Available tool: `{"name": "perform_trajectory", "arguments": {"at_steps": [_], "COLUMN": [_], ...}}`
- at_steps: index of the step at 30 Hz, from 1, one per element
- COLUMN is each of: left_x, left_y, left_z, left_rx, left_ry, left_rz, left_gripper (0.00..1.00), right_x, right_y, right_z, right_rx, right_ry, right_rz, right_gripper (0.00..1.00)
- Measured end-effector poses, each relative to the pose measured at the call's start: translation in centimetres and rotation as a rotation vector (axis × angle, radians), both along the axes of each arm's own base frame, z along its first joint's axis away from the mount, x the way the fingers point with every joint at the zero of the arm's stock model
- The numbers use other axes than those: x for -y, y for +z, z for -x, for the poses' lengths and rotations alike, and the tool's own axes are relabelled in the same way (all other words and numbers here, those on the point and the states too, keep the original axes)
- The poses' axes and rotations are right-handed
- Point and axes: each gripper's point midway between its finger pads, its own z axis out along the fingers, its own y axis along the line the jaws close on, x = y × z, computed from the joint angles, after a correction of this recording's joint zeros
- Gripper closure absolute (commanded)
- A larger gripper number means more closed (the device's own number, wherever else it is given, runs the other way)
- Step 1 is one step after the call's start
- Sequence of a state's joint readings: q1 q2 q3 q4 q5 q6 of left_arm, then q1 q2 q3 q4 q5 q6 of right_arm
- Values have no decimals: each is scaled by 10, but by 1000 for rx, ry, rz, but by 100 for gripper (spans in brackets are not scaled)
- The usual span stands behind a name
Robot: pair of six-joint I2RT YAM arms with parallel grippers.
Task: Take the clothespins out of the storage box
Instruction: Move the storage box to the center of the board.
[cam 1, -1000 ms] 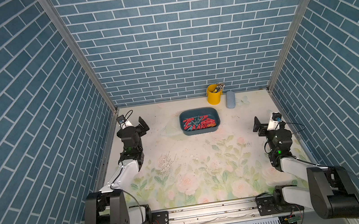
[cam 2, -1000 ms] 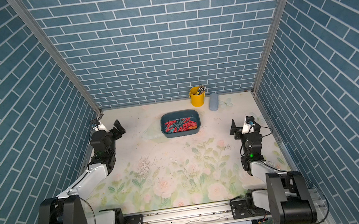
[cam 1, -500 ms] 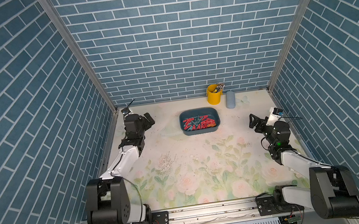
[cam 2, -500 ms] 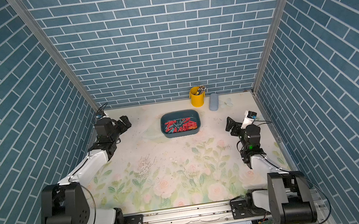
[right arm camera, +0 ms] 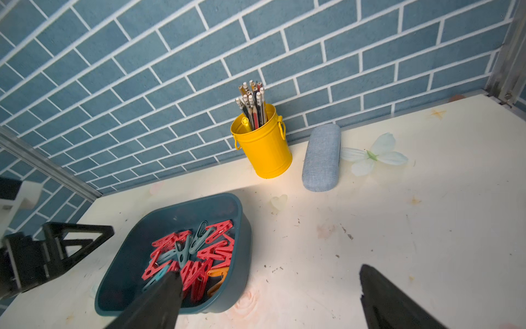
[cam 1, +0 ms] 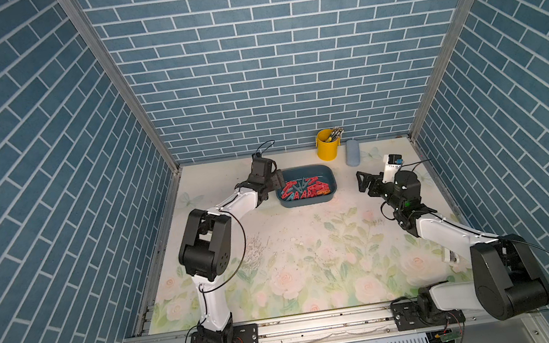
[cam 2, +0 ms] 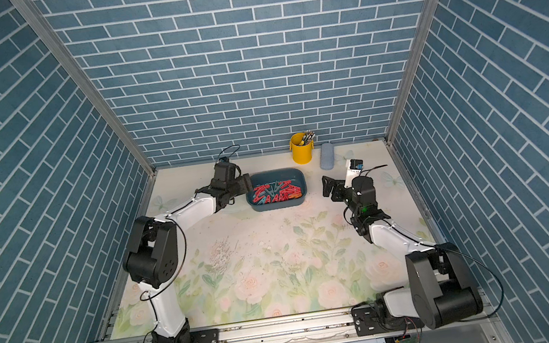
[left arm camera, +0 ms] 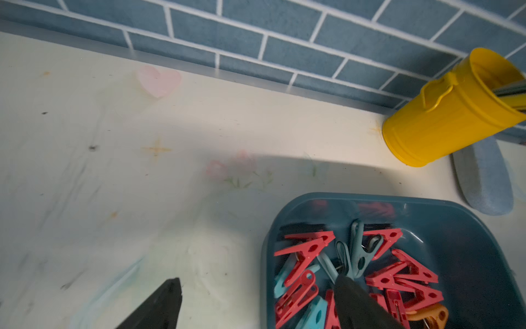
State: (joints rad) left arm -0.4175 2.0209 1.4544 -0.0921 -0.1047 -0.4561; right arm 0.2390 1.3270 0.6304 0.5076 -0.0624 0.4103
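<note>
Your left gripper (cam 1: 278, 180) sits at the left rim of the storage box (cam 1: 307, 201), jaws spread wide with nothing between them. In the left wrist view one finger (left arm camera: 162, 302) is over bare table outside the rim, and the other finger (left arm camera: 358, 304) hangs over the clothespins (left arm camera: 313, 256) inside. You cannot tell whether that inner finger touches a peg.

All the clothespins lie heaped in the box: mostly red, a few teal, and one orange toward its near right corner.

The box stands toward the back of the table (cam 1: 311, 246), with a strip of open surface between its far rim and the back wall (cam 1: 270, 72). Beyond its right end the yellow bucket (cam 1: 327, 151) stands against that wall, with the pale case (cam 1: 352, 153) just beside it.

Your right gripper (cam 1: 362, 180) hangs off the box's right side, apart from it, jaws gaping and holding nothing. Open table lies between it and the box's right rim, and the front half of the floral surface gives you wide room.
</note>
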Motion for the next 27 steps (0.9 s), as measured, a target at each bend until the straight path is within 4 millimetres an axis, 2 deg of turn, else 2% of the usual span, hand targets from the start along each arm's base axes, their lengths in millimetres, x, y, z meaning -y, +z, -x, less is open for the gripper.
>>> {"name": "perform_trajectory", "arguments": {"at_steps": [3,7,9,16,18,22,27], "left_x": [11,17,17,12,14,14,6], "left_y": [-17,-37,-44,-54,-51,-44,-42], "left_z": [-9,-15,-15,-12,-12,-7,17], "left_rx": [-40,-85,-106,-148,-141,-130,-144], "left_ry": [-15,-24,-22,-12,-8,-14,-21], "left_rz": [-39,-84,-100,-135,-121,-120,-126], "left_gripper": [29,57,67,96,100,100,100], "right_x": [-4,-6,-6,-11,-13,-17,-26], "right_y": [-4,-7,-7,-10,-12,-15,-16], "right_z": [1,-1,-1,0,0,1,3], "right_rx": [-16,-23,-26,-37,-41,-47,-52], "right_ry": [1,0,-3,6,11,23,45], "right_rz": [22,43,46,56,60,63,65], "right_gripper": [1,1,1,1,1,1,1]}}
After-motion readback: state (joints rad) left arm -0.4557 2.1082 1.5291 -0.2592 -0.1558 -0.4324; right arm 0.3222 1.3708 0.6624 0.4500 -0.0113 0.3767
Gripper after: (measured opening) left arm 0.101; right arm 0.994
